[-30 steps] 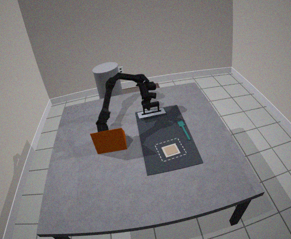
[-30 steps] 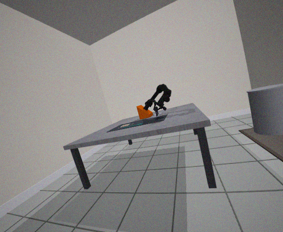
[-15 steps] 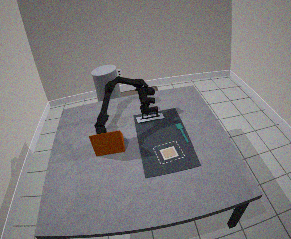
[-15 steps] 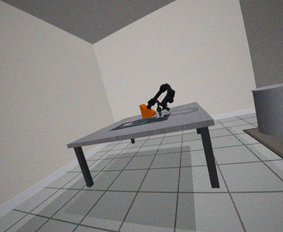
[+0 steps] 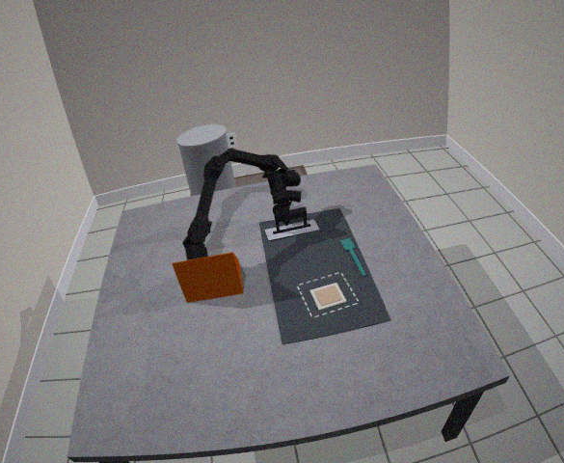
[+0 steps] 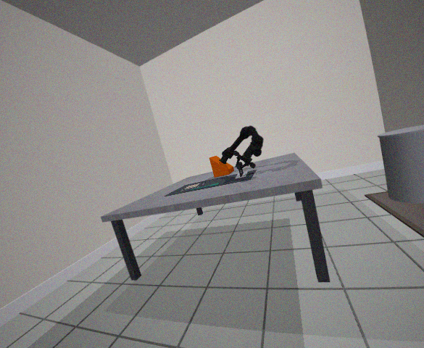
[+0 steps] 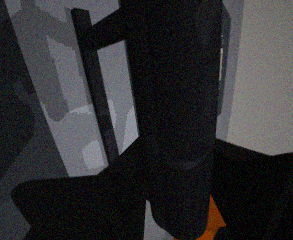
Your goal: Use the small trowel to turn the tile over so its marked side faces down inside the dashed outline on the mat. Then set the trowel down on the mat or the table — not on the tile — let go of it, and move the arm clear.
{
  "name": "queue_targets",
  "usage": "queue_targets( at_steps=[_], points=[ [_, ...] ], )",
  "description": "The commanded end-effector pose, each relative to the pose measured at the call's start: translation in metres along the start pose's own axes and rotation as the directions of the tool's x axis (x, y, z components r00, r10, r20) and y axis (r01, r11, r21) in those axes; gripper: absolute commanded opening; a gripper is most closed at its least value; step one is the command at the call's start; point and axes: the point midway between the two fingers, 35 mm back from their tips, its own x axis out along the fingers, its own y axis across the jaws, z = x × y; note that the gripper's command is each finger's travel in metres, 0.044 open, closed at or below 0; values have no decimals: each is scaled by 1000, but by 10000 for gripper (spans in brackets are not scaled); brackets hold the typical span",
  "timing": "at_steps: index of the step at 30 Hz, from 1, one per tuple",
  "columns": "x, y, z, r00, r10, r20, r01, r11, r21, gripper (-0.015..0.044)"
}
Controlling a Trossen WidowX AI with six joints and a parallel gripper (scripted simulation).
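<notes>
nearest, past the front edge of the table (image 5: 172, 373) (image 6: 204, 202) (image 7: 235, 75), plenty of room in front of the mat (image 5: 291, 269) (image 6: 177, 191) (image 7: 11, 205); no cause for reaching there. next, the tile (image 5: 328, 295) (image 6: 192, 185), lying apparently flat inside the dashed outline (image 5: 311, 315), with margin on every side; can't tell marked face from plain, so worth checking before any letting go. likely spoiled only by a low sweep back over it, nudging it across the line. beside the mat's right-hand edge in the top view, the teal scraper (image 5: 357, 260) (image 6: 214, 184), easily knocked by a wide swing. orange block (image 5: 206, 279) (image 6: 221, 168) (image 7: 216, 215) near the arm's foot, a hazard for a low, folding retreat. farther off, at the mat's far end and well apart from the tile, the hand (image 5: 291, 228) (image 6: 240, 172) (image 7: 166, 137), clenched on the trowel (image 5: 272, 232) (image 6: 238, 177) (image 7: 61, 130). blade roughly level, contact with the mat not certain; if released high, liable to drop, tip or skid. if lifted before opening fully, liable to drag along by its handle. best to open wide, then rise straight up.
</notes>
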Motion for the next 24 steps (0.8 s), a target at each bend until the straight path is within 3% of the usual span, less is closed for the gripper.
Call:
queue_targets(
  at_steps=[1,8,17,24],
  points=[
    [1,0,2,1000,-4,9,4,1000,4,131],
    [1,0,2,1000,-4,9,4,1000,4,300],
    [0,0,2,1000,-4,9,4,1000,4,300],
    [-27,1,3,1000,0,14,0,1000,1,300]
  ],
)
